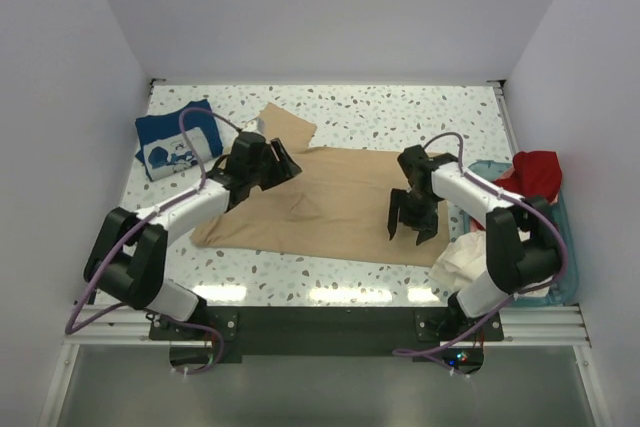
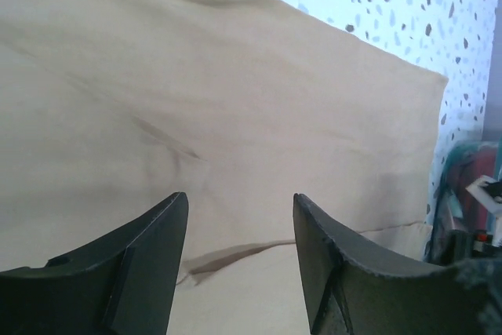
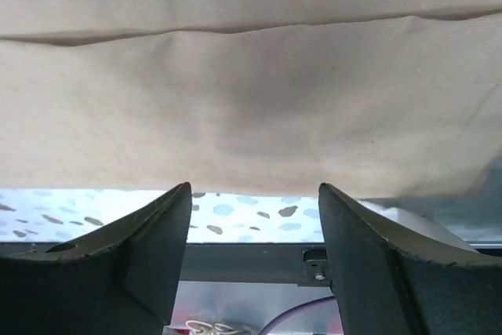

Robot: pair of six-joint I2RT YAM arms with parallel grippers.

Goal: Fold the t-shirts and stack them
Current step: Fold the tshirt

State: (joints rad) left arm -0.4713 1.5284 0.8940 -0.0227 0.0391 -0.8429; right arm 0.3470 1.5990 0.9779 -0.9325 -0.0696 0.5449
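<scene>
The tan-beige t-shirt (image 1: pixel 330 202) lies spread across the middle of the table, one sleeve (image 1: pixel 285 127) pointing to the back. My left gripper (image 1: pixel 283 165) is open and empty over its left part; the cloth (image 2: pixel 196 115) fills that wrist view. My right gripper (image 1: pixel 413 229) is open and empty above the shirt's right near edge (image 3: pixel 251 115). A folded navy t-shirt with white print (image 1: pixel 178 140) lies at the back left. A red t-shirt (image 1: pixel 535 172) and a cream-white one (image 1: pixel 462 259) sit in and over the basket at the right.
The teal plastic basket (image 1: pixel 560 247) stands at the table's right edge. White walls enclose the table on three sides. The speckled tabletop (image 1: pixel 400 112) shows behind the shirt, and the table's near metal rail (image 3: pixel 251 260) lies just beyond the right gripper.
</scene>
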